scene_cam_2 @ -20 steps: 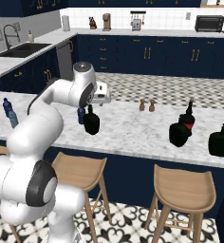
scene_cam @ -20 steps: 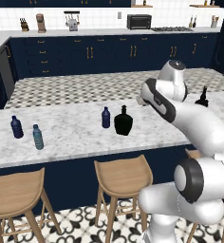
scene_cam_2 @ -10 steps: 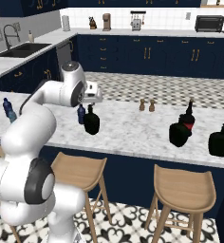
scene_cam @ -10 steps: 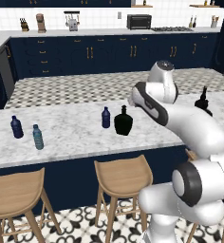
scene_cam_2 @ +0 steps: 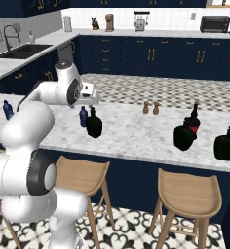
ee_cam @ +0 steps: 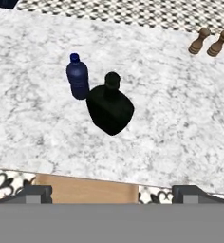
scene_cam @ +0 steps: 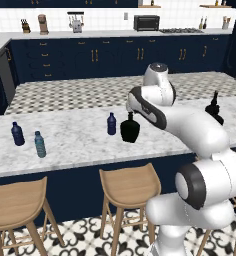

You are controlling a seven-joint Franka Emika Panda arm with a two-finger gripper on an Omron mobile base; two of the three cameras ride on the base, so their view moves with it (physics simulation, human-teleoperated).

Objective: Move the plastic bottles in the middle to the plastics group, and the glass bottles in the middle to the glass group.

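Home kitchen: navy cabinets (scene_cam: 90, 55), marble island desk (scene_cam: 80, 142), wooden bar stools (scene_cam: 132, 187), toaster oven (scene_cam: 146, 22), sink with faucet (scene_cam_2: 12, 44), patterned floor tiles (scene_cam_2: 122, 228).

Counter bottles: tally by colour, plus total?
Navy-blue plastic bottles: 2, one in the middle, one at the left end
Teal-grey plastic bottle: 1
Black rounded glass bottles: 3, middle, right, far right
Dark red-labelled bottle: 1
Total: 7
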